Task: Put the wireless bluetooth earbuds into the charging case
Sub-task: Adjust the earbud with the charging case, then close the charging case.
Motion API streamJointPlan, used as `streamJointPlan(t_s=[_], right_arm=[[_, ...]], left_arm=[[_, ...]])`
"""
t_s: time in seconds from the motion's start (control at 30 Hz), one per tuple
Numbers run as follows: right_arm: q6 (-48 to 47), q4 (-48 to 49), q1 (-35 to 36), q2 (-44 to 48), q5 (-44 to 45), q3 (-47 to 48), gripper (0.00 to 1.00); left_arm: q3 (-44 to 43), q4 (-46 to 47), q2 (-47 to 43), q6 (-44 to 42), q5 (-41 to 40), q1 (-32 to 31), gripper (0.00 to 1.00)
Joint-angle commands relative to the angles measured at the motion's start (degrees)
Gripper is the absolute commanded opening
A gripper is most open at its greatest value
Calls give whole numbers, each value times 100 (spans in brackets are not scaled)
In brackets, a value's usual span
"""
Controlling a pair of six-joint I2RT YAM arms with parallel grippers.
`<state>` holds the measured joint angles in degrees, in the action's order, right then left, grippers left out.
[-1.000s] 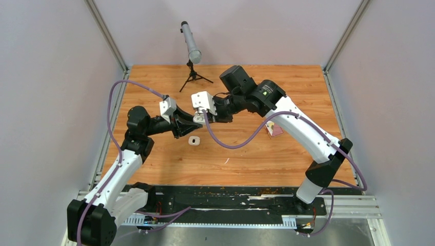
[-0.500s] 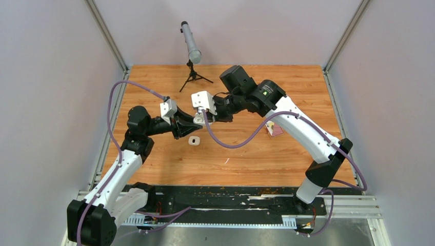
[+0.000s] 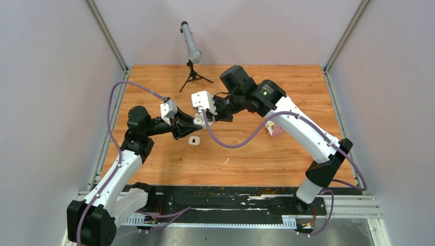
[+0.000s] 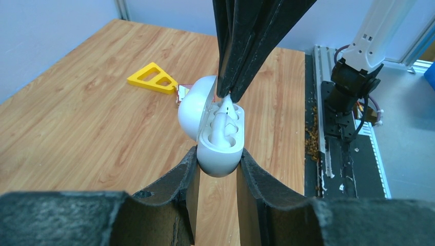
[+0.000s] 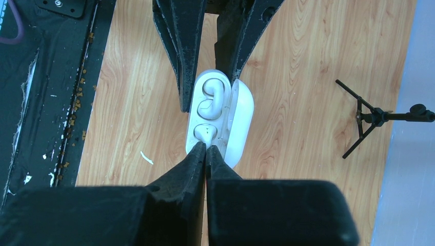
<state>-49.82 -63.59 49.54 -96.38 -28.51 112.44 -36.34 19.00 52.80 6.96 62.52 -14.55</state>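
The left pincer (image 4: 217,156) grasped the open charging case (image 5: 243,115) above the counter (image 3: 287,154), with one earbud (image 5: 213,95) seated in a socket. The right pincer (image 5: 206,149), clenched, pinched the stem of a second earbud (image 5: 204,134) standing in the other socket.

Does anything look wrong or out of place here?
One earbud stands pinched by the right pincer in the open charging case instead of sunk into its well. A stray white sliver lies on the table.
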Motion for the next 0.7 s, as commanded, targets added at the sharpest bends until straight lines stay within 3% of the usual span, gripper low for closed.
streamJointPlan(t_s=[0.0, 0.33, 0.4, 0.47, 0.5, 0.67], right_arm=[[-96, 102, 18, -39, -11, 132, 4], [-58, -170, 19, 460, -135, 433, 31], [-49, -7, 8, 600, -11, 142, 45], [60, 250, -10, 686, 146, -214, 83], [153, 355, -26, 663, 186, -354, 96], [443, 91, -75, -8, -18, -51, 100]], left_arm=[[-49, 208, -132, -4, 118, -21, 0], [-97, -168, -61, -190, -78, -14, 0], [-101, -150, -47, -191, -46, -19, 0], [-104, -119, -39, -186, 6, -19, 0], [-113, -123, -39, -197, 24, -22, 0], [-266, -543, -28, -566, 151, -21, 0]])
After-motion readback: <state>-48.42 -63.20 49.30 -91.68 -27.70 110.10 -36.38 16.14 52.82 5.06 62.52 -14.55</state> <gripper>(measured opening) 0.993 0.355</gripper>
